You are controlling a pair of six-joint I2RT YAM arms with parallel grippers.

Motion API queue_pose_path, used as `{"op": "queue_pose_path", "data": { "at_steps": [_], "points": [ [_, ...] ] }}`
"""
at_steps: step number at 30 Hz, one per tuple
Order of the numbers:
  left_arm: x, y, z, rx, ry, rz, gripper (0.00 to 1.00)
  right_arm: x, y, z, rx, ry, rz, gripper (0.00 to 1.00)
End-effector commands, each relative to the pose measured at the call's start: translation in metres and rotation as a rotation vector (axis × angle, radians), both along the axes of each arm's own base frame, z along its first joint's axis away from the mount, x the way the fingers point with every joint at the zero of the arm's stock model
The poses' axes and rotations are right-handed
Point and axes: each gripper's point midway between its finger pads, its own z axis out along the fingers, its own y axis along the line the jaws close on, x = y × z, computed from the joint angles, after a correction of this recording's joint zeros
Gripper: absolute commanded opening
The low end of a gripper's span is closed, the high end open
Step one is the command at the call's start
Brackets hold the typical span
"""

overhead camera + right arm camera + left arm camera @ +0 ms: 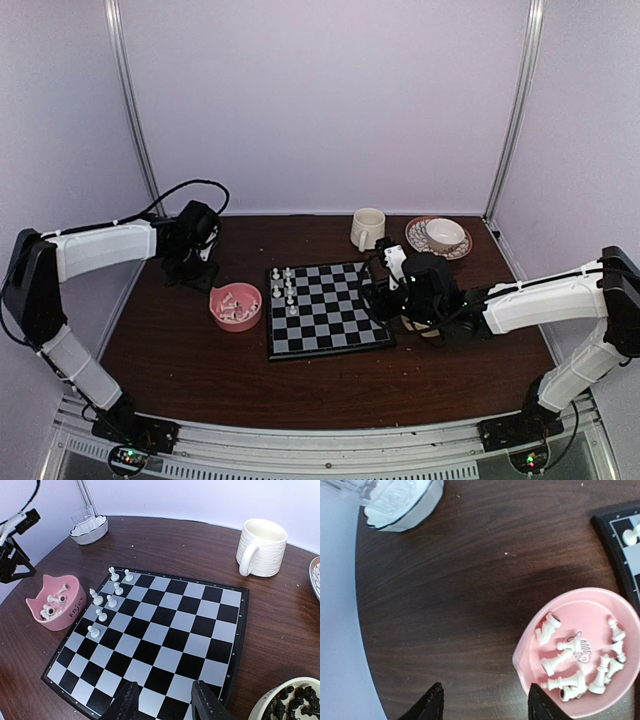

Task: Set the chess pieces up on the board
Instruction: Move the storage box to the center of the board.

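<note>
The left claw (487,706) hangs over the dark wooden counter (470,580), jaws spread to a middling gap with nothing between them. Just beside it is the pink bowl (521,655), and one fingertip lines up with the bowl's rim. Inside the bowl, a heap of white chess pieces (570,680) lies tumbled on its sides.

The board (165,630) lies flat mid-counter. A handful of white pieces (111,601) stand upright in a loose cluster along the edge nearest the pink bowl. The other squares are bare.

The right claw (165,705) hovers over the opposite edge of the board, its fingers narrowly apart and gripping nothing. Close by it, a cream bowl (265,702) holds the black pieces (295,700). A ribbed white mug (261,547) stands beyond the board's far corner.
</note>
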Motion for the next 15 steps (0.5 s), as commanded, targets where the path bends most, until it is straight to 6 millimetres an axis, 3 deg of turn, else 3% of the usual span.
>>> {"op": "queue_pose_path", "data": {
  "at_steps": [1, 5, 10, 15],
  "points": [
    [-0.026, 0.011, 0.021, -0.051, -0.118, 0.267, 0.56, 0.001, 0.001, 0.004, 0.009, -0.016, 0.012, 0.38],
    [-0.055, 0.026, 0.018, -0.078, -0.188, 0.552, 0.52, 0.001, 0.003, 0.002, 0.007, -0.011, 0.017, 0.38],
    [-0.074, 0.006, -0.006, -0.113, -0.172, 0.714, 0.46, 0.001, 0.004, 0.002, 0.010, -0.009, 0.021, 0.38],
    [-0.072, -0.007, -0.030, -0.072, -0.129, 0.765, 0.53, 0.000, 0.004, 0.003, 0.012, -0.011, 0.024, 0.38]
  ]
}}
